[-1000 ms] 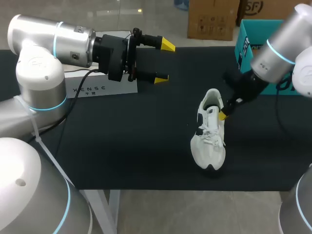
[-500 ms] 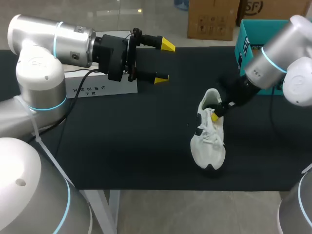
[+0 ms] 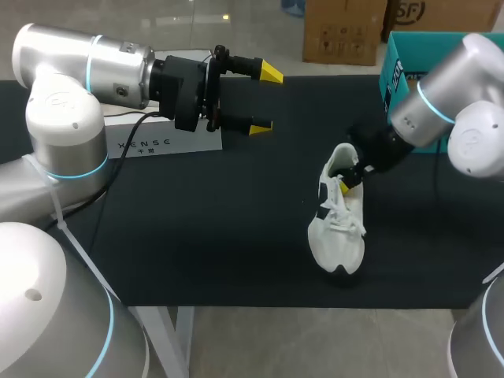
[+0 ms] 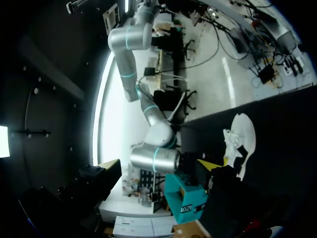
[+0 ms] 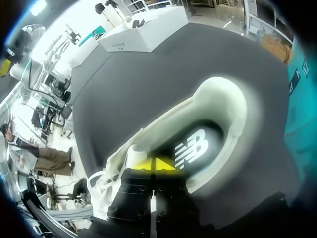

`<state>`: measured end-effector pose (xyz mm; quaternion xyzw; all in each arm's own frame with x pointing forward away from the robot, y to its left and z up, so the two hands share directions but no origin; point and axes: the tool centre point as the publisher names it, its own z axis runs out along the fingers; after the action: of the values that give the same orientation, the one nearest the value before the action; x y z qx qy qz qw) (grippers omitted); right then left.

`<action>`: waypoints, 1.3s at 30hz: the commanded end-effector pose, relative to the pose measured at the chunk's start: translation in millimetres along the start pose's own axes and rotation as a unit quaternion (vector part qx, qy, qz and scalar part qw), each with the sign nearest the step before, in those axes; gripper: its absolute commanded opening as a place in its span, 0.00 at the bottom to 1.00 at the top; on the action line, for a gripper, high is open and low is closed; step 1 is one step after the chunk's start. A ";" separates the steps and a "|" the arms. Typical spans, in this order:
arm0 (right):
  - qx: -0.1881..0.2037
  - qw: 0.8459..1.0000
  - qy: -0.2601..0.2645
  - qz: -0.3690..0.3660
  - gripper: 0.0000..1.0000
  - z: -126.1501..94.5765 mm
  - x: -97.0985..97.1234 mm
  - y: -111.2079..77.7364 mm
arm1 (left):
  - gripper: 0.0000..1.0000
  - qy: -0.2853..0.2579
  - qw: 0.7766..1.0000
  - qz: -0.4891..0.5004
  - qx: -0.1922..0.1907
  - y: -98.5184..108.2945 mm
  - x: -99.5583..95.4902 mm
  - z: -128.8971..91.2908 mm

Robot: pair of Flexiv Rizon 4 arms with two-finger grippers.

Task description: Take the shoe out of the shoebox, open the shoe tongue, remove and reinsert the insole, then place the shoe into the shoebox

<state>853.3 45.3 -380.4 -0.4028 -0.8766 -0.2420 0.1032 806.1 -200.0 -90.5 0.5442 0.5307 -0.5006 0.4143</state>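
Locating the shoe [image 3: 339, 224] first: where does it lie? (Reader)

White shoe, out of the teal shoebox [image 3: 403, 67]. It stands on its sole on the black surface [image 3: 197, 236], toe toward the near edge and heel toward the shoebox. The shoebox stands at the far right of the surface. (Legend)

And the right hand [image 3: 351, 179]? (Reader)

At the mouth of the shoe, coming in from the heel side. In the right wrist view its two yellow tips are pressed together, just over the front of the opening and beside the tongue [image 5: 132, 154]. The insole [image 5: 200, 146] lies inside the shoe, ahead of the tips. Whether something thin is pinched between the tips cannot be told. (Legend)

What of the left hand [image 3: 266, 100]? (Reader)

Held in the air over the far left part of the surface, well apart from the shoe, with its fingers wide apart. A white box [image 3: 169, 142] sits on the surface below its arm. In the left wrist view the shoe, the shoebox and the right arm [image 4: 153, 157] show ahead. (Legend)
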 end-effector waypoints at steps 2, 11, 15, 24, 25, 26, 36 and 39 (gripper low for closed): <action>-0.003 1.000 -0.030 0.001 0.00 -7.9 5.0 -8.7 | 1.00 0.002 1.000 0.000 0.000 0.2 -0.5 -0.1; -0.036 0.997 -0.075 0.003 0.00 -37.4 12.8 -8.4 | 1.00 0.002 1.000 0.000 0.000 0.2 -0.5 -0.1; -0.044 0.996 -0.081 -0.004 0.00 -47.1 18.0 -2.8 | 1.00 0.002 1.000 0.000 0.000 0.2 -0.5 -0.1; -0.039 0.996 -0.073 -0.037 0.00 -55.0 10.5 17.7 | 1.00 0.002 1.000 0.000 0.000 0.2 -0.5 -0.1; -0.030 0.996 -0.062 -0.057 0.00 -55.2 9.3 21.5 | 1.00 0.002 1.000 0.000 0.000 0.2 -0.5 -0.1; -0.022 0.995 -0.059 -0.076 0.00 -55.6 8.9 24.6 | 1.00 0.002 1.000 0.000 0.000 0.2 -0.5 -0.1; 0.050 0.981 -0.068 -0.172 0.00 -69.6 -5.8 46.0 | 1.00 0.002 1.000 0.000 0.000 0.2 -0.5 -0.1; 0.061 0.981 -0.053 -0.175 0.00 -65.2 -5.1 38.7 | 1.00 0.002 1.000 0.000 0.000 0.2 -0.5 -0.1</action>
<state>877.3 29.4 -309.9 -0.2503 -0.9474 -0.1980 0.0230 806.1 -200.0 -90.5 0.5442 0.5307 -0.5006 0.4143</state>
